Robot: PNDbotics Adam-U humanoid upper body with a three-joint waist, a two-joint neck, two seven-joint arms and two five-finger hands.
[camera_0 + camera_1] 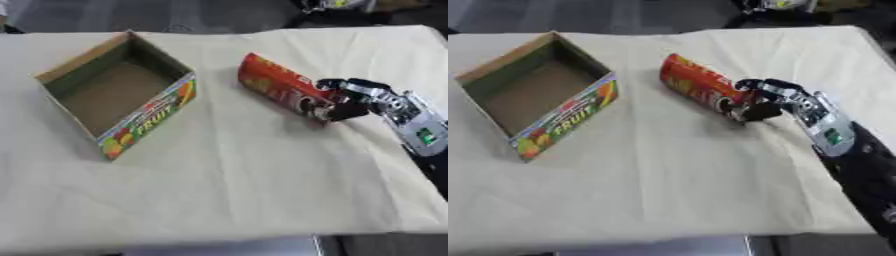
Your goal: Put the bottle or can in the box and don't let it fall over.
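A red can (278, 84) with printed pictures leans at a slant on the cream cloth, right of the middle, its upper end toward the far left. My right hand (348, 97) comes in from the right and has its fingers and thumb curled round the can's near, lower end. An open cardboard box (118, 90) with "FRUIT" and fruit pictures on its front wall stands to the left, nothing inside it. The left hand shows in neither view.
A cream cloth (227, 180) covers the table, with its front edge low in the views and its right edge near my forearm (859, 155). Dark objects (337, 5) lie beyond the far edge at top right.
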